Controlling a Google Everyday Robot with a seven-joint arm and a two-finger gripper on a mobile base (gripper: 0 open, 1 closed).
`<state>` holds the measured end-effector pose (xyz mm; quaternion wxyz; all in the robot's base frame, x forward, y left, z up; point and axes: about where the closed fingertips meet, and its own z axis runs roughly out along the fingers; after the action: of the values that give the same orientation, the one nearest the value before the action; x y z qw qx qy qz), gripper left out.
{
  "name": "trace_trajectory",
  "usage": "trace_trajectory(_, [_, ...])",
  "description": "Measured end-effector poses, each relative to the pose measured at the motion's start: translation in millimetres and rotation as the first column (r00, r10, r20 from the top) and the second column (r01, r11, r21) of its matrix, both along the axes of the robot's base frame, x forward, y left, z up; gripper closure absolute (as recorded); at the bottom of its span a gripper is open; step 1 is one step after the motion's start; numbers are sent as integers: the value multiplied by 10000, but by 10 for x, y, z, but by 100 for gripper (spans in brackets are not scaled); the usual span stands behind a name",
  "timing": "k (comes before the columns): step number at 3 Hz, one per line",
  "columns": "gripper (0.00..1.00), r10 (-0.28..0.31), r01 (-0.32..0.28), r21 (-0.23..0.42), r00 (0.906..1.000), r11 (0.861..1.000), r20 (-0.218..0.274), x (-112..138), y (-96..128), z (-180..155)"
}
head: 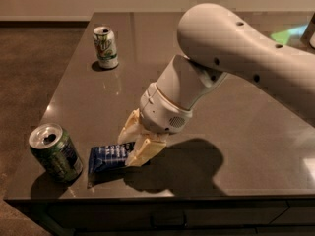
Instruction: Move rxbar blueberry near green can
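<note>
The rxbar blueberry (109,157), a flat dark-blue wrapper with white lettering, rests on the dark table near the front edge. My gripper (134,145) with pale fingers is opening at the right end of the bar. The green can (55,152), dark green with a silver open top, stands upright at the front left corner, a short way left of the bar. The white arm reaches in from the upper right.
A white-and-light-green can (106,46) stands upright at the back left of the table (236,132). The table's front edge runs just below the bar and the green can. A pale object shows at the far right edge.
</note>
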<state>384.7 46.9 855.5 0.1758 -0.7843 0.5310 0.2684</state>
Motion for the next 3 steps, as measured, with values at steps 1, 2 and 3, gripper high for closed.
trace_trajectory(1, [37, 109, -109, 89, 9999, 9999, -22, -42, 57, -37])
trace_trajectory(2, [15, 204, -203, 153, 9998, 9997, -53, -82, 99, -68])
trace_trajectory(3, [0, 227, -227, 140, 9997, 9996, -25, -94, 109, -62])
